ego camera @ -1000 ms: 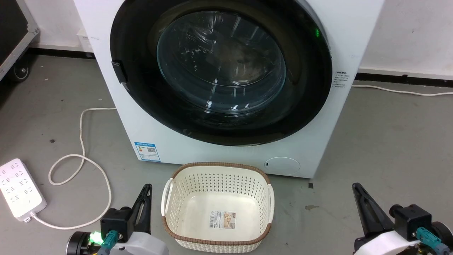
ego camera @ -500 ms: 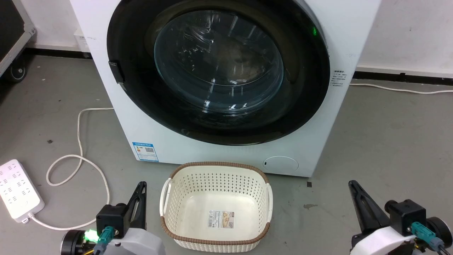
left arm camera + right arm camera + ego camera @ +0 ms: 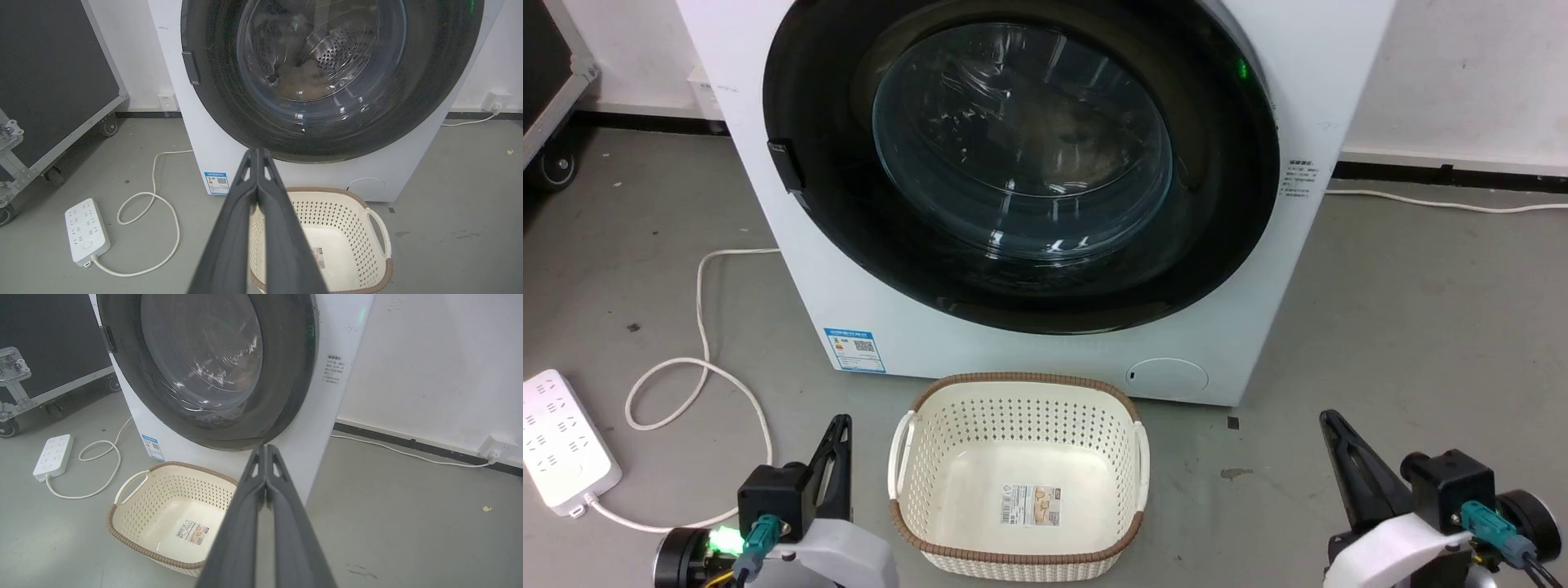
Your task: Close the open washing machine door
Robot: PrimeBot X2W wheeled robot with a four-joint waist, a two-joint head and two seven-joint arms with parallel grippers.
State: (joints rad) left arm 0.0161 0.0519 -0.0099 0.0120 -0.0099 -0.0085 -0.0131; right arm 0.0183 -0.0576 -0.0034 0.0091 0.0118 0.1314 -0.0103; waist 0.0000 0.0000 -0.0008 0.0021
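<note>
As the washing machine door (image 3: 1021, 155) sits flush, closing looks done; left tool (image 3: 840, 425) and right tool (image 3: 1327, 418), pinched together empty, need no push.

The washing machine door (image 3: 1021, 163) appeared flush with the front of the white washing machine (image 3: 1045, 359). Its black rim spanned most of the panel, and 1 small green light (image 3: 1241, 69) glowed at its upper right edge. On the grey floor (image 3: 1421, 327) just in front stood a cream perforated basket (image 3: 1021, 380) with a brown rim and 1 paper label inside. The left hand (image 3: 839, 437) sat low beside the basket, and the right hand (image 3: 1334, 433) was well apart from it. A white power strip (image 3: 560, 437) and looped cable (image 3: 698, 327) lay far left.
</note>
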